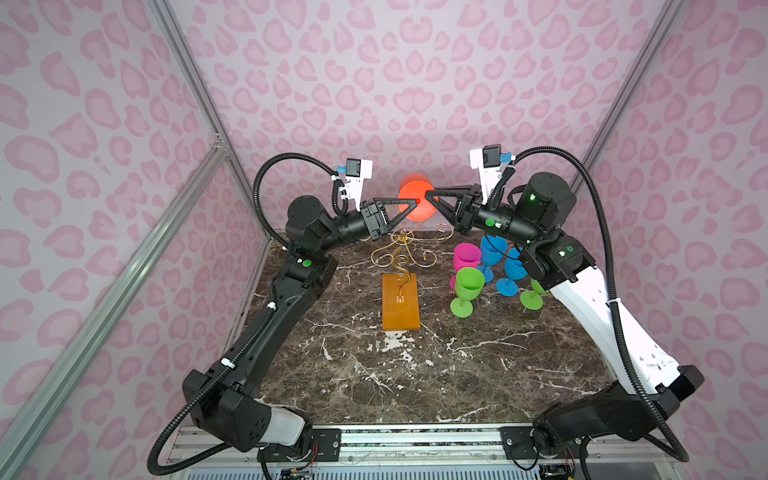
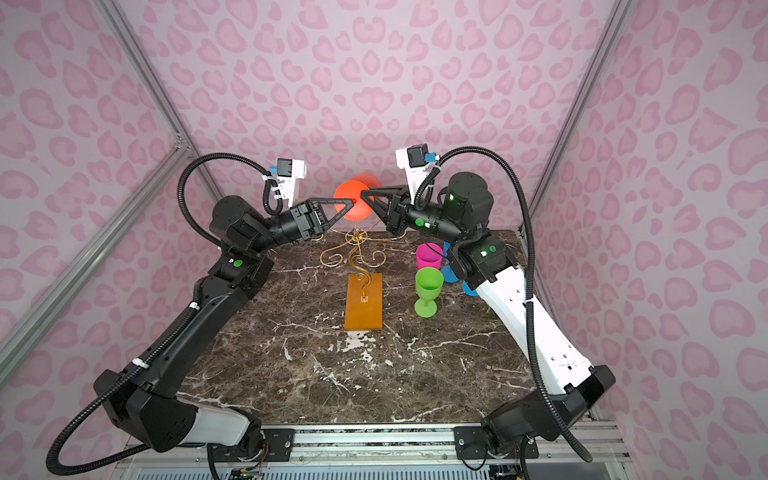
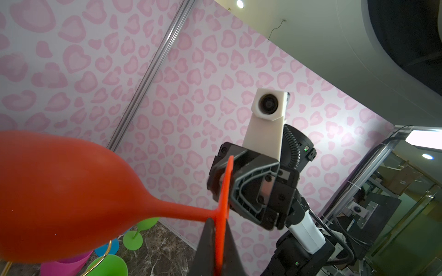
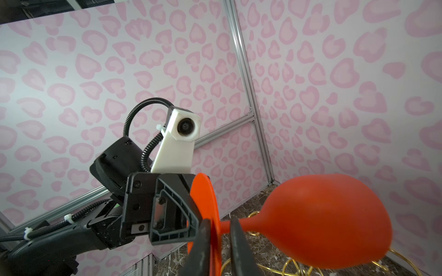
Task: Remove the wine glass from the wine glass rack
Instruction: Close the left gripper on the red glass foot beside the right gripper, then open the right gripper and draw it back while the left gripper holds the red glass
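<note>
My left claw [image 1: 416,201] clamped on the glass [image 1: 419,214] foot, my right claw [image 1: 428,194] apart around it, above the rack [image 1: 400,303]

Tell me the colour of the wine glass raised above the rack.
The wine glass is orange-red all over; the left wrist view shows it best.

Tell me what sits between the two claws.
Only the foot of the orange wine glass; in both top views the left claw and right claw meet at it.
</note>
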Robot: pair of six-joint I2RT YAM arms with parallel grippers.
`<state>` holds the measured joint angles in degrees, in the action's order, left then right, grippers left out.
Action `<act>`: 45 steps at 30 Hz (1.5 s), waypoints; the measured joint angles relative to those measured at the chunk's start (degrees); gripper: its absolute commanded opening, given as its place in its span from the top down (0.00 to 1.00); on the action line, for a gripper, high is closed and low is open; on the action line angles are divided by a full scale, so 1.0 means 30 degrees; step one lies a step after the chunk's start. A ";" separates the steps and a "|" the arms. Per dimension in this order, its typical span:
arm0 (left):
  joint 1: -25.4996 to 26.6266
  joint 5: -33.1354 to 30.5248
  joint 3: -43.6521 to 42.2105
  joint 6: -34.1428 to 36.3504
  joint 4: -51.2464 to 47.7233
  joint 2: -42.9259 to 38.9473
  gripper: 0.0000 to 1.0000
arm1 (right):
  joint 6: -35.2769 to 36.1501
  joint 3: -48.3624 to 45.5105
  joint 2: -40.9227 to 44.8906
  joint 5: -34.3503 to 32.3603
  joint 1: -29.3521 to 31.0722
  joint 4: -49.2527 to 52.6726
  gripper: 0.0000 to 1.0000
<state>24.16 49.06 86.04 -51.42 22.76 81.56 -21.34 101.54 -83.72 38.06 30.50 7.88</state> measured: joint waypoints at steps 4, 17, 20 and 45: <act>0.0007 -0.1100 0.0233 -0.1013 0.0036 -0.0342 0.97 | 0.0976 -0.1494 0.1355 -0.0794 -0.0466 0.0350 0.28; -0.0015 -0.2841 0.1239 -0.6033 0.0889 0.0240 0.96 | 0.5960 -1.1038 0.4546 -0.6411 -0.0007 -0.7264 0.07; -0.0015 -0.2965 0.1180 -0.6506 0.0896 0.0131 0.97 | 0.6637 -1.1336 0.4022 -0.6943 0.0342 -0.9508 0.05; -0.0015 -0.2943 0.1144 -0.9289 0.1537 -0.0233 0.96 | 0.8663 -0.6069 -0.2033 -0.7664 0.1384 -1.2713 0.02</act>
<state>24.12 40.23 89.47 -79.29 27.38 80.86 4.64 83.33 -89.82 15.07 34.65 -30.26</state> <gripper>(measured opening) 0.064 0.979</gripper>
